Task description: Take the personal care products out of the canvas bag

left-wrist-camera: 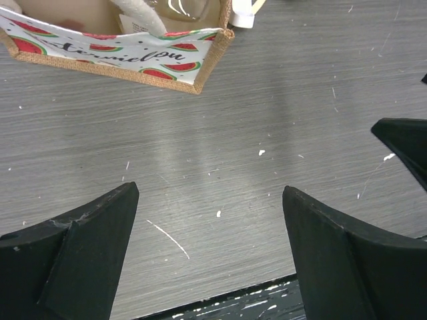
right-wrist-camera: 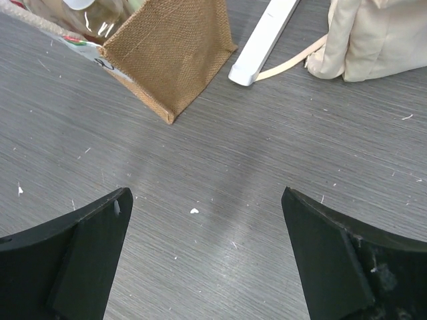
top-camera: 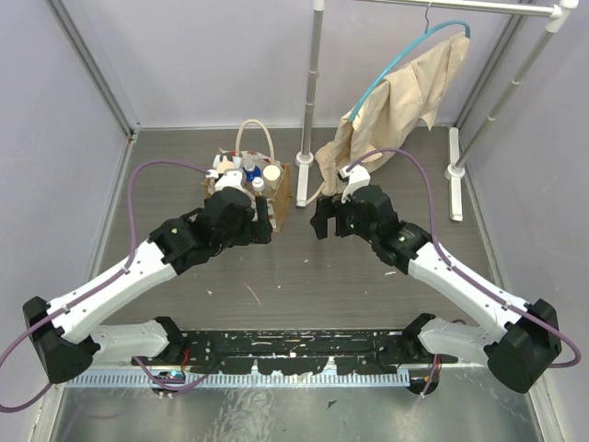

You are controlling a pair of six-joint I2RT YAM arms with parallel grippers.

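Observation:
The canvas bag (top-camera: pixel 283 187) stands on the table just beyond both grippers, its cream handles (top-camera: pixel 253 138) upright. Several small bottles (top-camera: pixel 259 175) stand inside it, and their caps show, one of them peach (top-camera: pixel 271 172). My left gripper (top-camera: pixel 265 221) is open and empty, well above the table at the bag's near side. The left wrist view shows the bag's watermelon-print front (left-wrist-camera: pixel 133 59) ahead of my open left gripper (left-wrist-camera: pixel 210 213). My right gripper (top-camera: pixel 320 221) is open and empty, to the right of the bag. Ahead of my right gripper (right-wrist-camera: pixel 207 220) in the right wrist view is the bag's burlap side (right-wrist-camera: pixel 177 53).
A clothes rack stands behind the bag, with its white foot (right-wrist-camera: pixel 263 40) next to the bag's right side. A large beige cloth (top-camera: pixel 405 101) on a teal hanger (top-camera: pixel 414 51) hangs from the rack and reaches the table (right-wrist-camera: pixel 373 40). A black strip (top-camera: pixel 294 354) runs along the near edge.

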